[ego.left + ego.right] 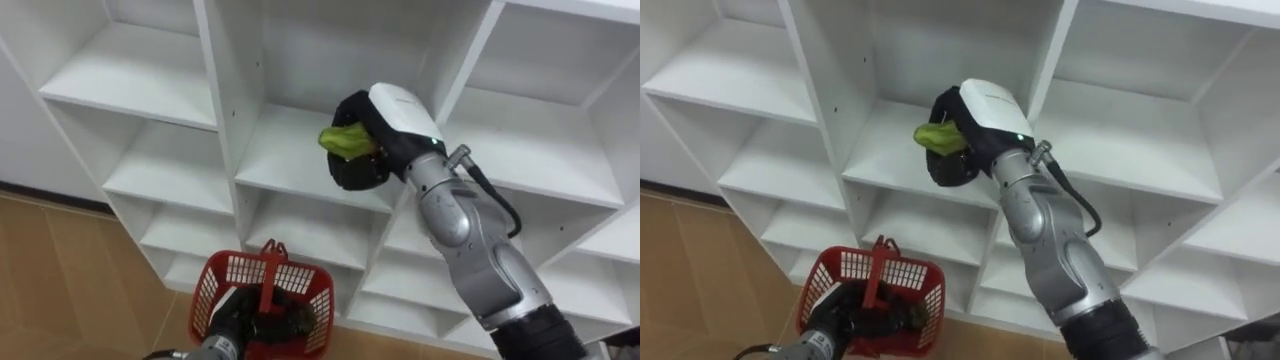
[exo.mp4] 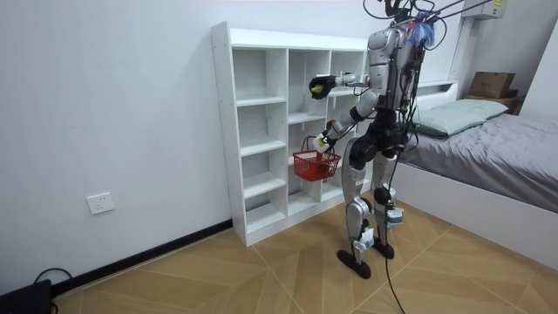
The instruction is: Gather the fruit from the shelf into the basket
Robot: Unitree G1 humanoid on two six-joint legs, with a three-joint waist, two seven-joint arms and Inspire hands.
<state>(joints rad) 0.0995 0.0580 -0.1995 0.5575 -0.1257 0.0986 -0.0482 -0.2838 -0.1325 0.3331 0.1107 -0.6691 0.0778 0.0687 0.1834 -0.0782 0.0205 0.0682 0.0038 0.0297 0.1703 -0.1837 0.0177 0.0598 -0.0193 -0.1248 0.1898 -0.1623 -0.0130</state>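
One fruit [image 1: 345, 140] in right hand [image 1: 398, 118], basket [image 1: 312, 282] in left hand [image 1: 233, 318], room view: bed [image 2: 493, 148]

The closet [image 1: 290, 150] is showing plain white throughout. The fruit [image 1: 343, 140] is glowing yellow-green against the black right hand [image 1: 395, 115], which is wearing a white back cover. The basket [image 1: 230, 272] is showing red latticework above the brown herringbone floor [image 1: 70, 270].

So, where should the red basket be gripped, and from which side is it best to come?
By the handle, coming from above. It arches across the open top of the basket, over its middle, so the basket should hang level with its mouth free for fruit. The left hand holds it there now; the right hand holds a green fruit at the closet shelf.
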